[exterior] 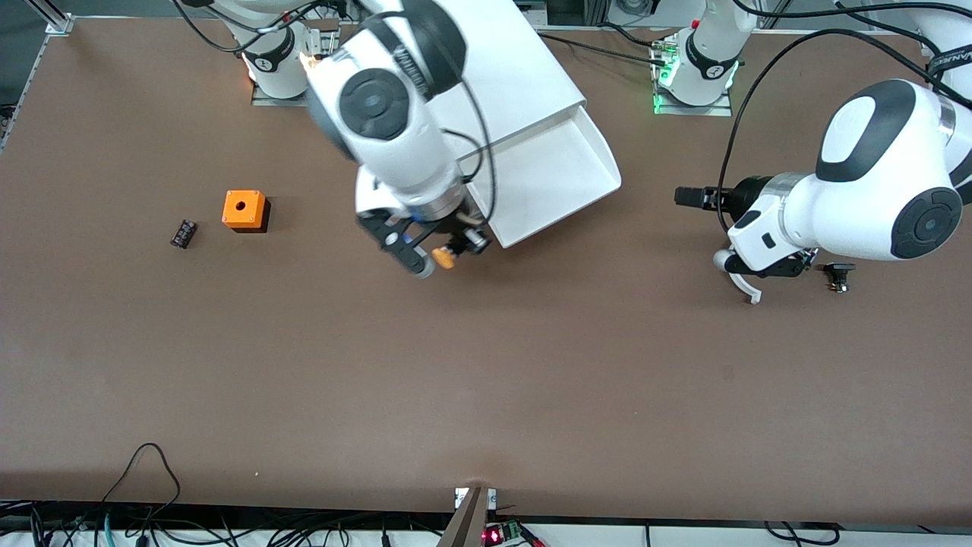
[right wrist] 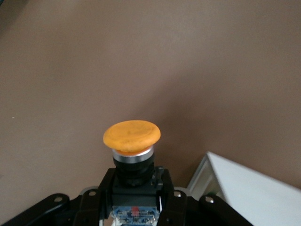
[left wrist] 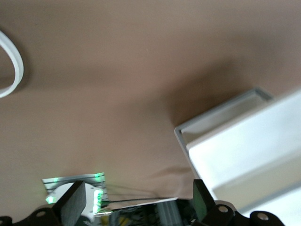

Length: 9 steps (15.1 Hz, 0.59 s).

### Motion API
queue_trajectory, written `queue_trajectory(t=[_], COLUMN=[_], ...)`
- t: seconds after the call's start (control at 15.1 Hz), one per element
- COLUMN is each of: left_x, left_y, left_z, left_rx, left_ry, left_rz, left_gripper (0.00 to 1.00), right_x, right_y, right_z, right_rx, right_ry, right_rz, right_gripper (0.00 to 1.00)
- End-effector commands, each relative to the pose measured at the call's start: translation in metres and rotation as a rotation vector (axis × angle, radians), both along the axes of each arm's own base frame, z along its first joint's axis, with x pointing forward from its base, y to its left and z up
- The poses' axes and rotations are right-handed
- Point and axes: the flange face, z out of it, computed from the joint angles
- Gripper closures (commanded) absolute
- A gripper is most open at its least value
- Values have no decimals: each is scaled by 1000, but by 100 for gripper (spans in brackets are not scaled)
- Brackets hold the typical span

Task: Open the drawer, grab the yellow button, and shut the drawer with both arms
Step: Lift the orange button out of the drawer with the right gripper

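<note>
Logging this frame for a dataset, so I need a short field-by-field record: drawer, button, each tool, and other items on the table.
drawer: pulled open, tray looks empty
button: clamped in right tool, over bare table by the drawer's front corner
right tool: shut on button
left tool: open, holding nothing, waiting toward left arm's end of the table
other: orange cube, small black part, black part
</note>
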Motion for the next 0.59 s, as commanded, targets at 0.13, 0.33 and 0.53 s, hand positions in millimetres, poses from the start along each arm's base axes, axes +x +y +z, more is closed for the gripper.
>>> queue_trajectory(t=[0.13, 0.33, 0.53], left_x=[-2, -11, -31], left_y=[-39, -77, -138], left_z=[-24, -40, -62], left_rx=[125, 178, 272], left_ry=[-61, -128, -198], left_rz=[185, 217, 262], left_gripper=[0, 0, 0], right_x=[54, 86, 106], right_y=[-118, -211, -287], right_z=[-8, -16, -42], right_rx=[-16, 5, 15], right_ry=[46, 52, 56], right_rz=[284, 439, 534], right_gripper=[100, 100, 100])
